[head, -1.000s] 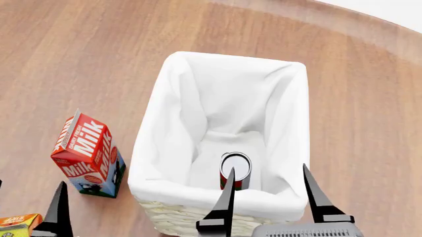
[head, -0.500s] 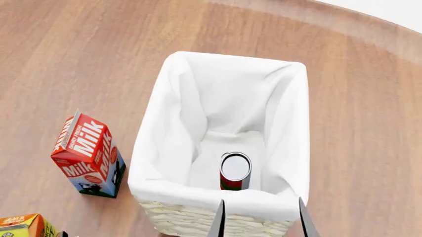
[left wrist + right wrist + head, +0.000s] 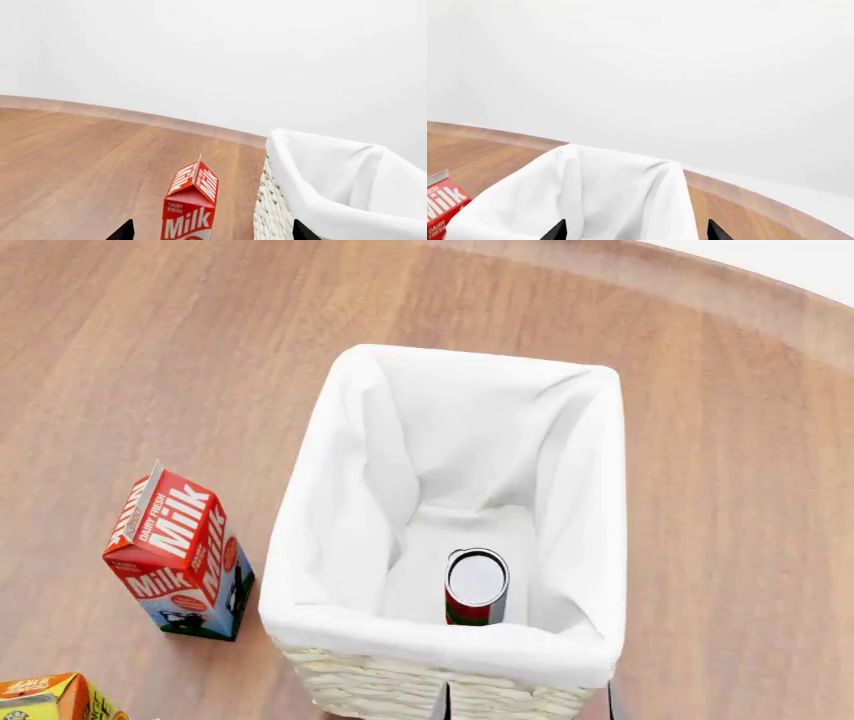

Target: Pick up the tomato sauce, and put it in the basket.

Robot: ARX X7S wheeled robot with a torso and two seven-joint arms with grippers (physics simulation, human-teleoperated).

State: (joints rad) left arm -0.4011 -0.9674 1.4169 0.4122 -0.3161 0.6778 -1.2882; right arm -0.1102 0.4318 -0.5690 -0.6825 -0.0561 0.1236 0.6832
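1. Head view, left to right: orange carton (image 3: 47, 697) clipped at the surface's near-left corner, milk carton (image 3: 180, 557) upright just left of the basket (image 3: 603, 510), bare wooden surface (image 3: 747, 490) to the right.
2. Tomato sauce (image 3: 477, 586) stands upright inside the basket on the lining, near the basket's near end, silver top up, long axis vertical. Nothing touches it. Judgement: placement looks done; only pulling clear remains.
3. Right claw (image 3: 527, 702): only two dark fingertip slivers show at the bottom edge, in front of the basket's near wall. Fingers spread wide, nothing between them. The can lies forward of that claw, inside the basket, just left of the gap's centre line. The right arm is the nearer one.
4. Left claw (image 3: 208, 231): absent from head view. Left wrist view shows two tips far apart with only the milk carton (image 3: 190, 207) ahead of them, gripping nothing. Basket wall (image 3: 272, 210) sits beside that carton.
5. View differences: only head view shows the can. Right wrist view looks over the basket's cloth rim (image 3: 620, 195) and never reaches the floor of it, so the can is hidden; right claw (image 3: 635, 231) tips frame the rim, empty. The wicker weave shows best in head view.
6. Judgement on risk: a retreat should stay clear of the near rim to avoid nudging the basket.
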